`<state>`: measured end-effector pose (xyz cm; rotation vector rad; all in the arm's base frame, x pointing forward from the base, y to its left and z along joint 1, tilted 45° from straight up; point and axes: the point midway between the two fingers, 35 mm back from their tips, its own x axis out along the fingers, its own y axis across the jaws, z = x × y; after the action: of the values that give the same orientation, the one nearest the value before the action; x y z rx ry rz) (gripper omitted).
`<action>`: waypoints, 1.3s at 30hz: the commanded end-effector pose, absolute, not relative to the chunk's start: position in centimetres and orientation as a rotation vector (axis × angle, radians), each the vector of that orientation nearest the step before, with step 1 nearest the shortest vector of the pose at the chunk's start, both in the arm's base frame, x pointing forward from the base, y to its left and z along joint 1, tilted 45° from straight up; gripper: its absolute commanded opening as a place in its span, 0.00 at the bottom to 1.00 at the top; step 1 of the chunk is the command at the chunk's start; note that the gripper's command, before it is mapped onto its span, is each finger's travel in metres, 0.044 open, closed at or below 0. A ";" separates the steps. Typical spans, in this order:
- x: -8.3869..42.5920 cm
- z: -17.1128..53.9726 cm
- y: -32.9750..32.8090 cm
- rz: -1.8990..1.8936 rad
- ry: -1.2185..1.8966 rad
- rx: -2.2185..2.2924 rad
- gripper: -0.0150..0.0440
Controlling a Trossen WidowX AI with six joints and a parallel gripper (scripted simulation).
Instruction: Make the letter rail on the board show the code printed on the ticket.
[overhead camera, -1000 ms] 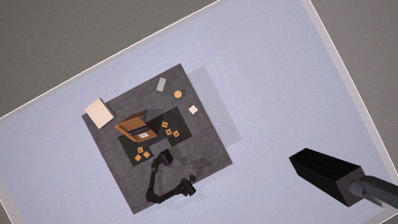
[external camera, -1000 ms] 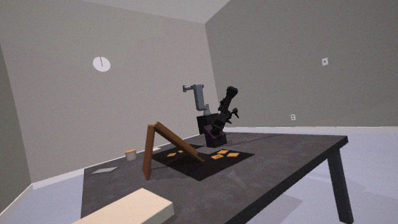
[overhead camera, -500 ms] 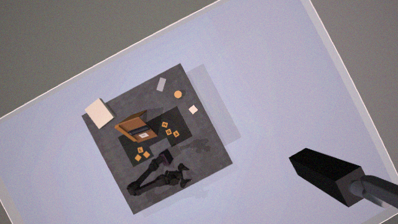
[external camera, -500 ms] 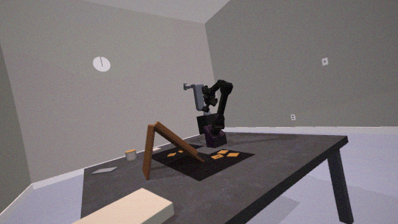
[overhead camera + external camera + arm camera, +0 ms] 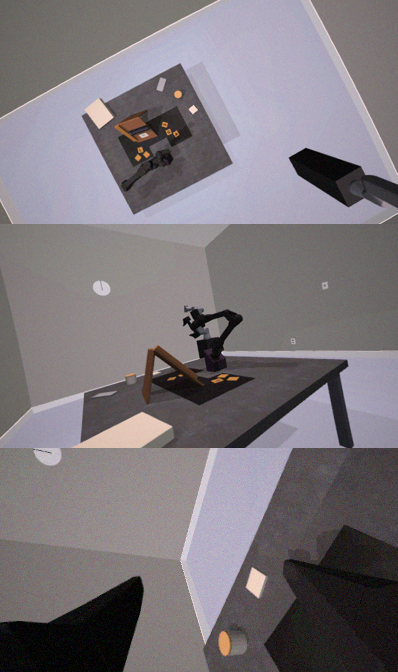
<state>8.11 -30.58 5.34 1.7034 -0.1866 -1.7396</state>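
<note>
The brown board (image 5: 148,134) (image 5: 177,364) leans like an easel on the black mat (image 5: 183,137) (image 5: 199,399). Its dark rail (image 5: 138,130) shows no tile. The ticket (image 5: 143,135) is white; its print is too small to read. Tiles N (image 5: 165,124), G (image 5: 168,132) and A (image 5: 176,134) lie on one side of the mat. Tile L (image 5: 140,150) and two tiles with unreadable faces, one nearer the edge (image 5: 138,157) and one nearer the arm (image 5: 146,154), lie on the other. My gripper (image 5: 189,328) (image 5: 213,575) is open and empty, high above the counter.
A cream box (image 5: 99,113) (image 5: 134,430) sits at a counter corner. An orange-topped cup (image 5: 178,94) (image 5: 130,379) (image 5: 232,643), a small pale block (image 5: 193,109) (image 5: 256,582) and a flat grey piece (image 5: 161,84) (image 5: 104,394) stand or lie near the edges.
</note>
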 end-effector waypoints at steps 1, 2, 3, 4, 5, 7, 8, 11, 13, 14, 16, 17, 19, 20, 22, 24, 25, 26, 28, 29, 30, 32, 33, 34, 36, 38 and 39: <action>13.1 6.3 -27.0 -1.454 0.055 1.612 1.00; 14.4 6.6 -25.9 -1.370 0.117 1.579 1.00; 15.6 6.8 -24.7 -1.286 0.175 1.542 1.00; 16.8 7.1 -23.4 -1.201 0.229 1.504 1.00; 17.8 7.4 -22.1 -1.115 0.280 1.463 1.00; 19.7 7.8 -19.2 -0.941 0.370 1.376 1.00; 20.5 8.0 -17.7 -0.854 0.410 1.330 1.00; 22.3 8.6 -13.0 -0.588 0.508 1.183 1.00; 23.0 9.0 -9.8 -0.410 0.556 1.079 1.00; 23.3 9.2 -8.2 -0.320 0.574 1.025 1.00; 23.4 9.5 -5.0 -0.140 0.600 0.916 1.00; 23.3 9.6 -3.4 -0.050 0.608 0.860 1.00; 22.8 9.8 -0.6 0.109 0.612 0.761 1.00; 22.7 9.8 0.1 0.151 0.612 0.735 1.00; 22.6 9.8 0.3 0.165 0.611 0.726 1.00; 22.6 9.8 0.3 0.165 0.611 0.726 1.00; 22.6 9.8 0.3 0.165 0.611 0.726 1.00; 22.6 9.8 0.3 0.165 0.611 0.726 1.00; 22.6 9.8 0.3 0.165 0.611 0.726 1.00; 22.6 9.8 0.3 0.165 0.611 0.726 1.00; 22.6 9.8 0.3 0.165 0.611 0.726 1.00; 22.6 9.8 0.3 0.165 0.611 0.726 1.00; 22.6 9.8 0.3 0.165 0.611 0.726 1.00; 22.6 9.8 0.3 0.165 0.611 0.726 1.00; 22.6 9.8 0.3 0.168 0.615 0.716 1.00; 22.5 9.8 0.1 0.196 0.638 0.639 1.00; 22.5 9.9 -0.1 0.221 0.655 0.582 1.00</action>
<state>22.43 0.30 9.64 0.6665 0.6321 0.1867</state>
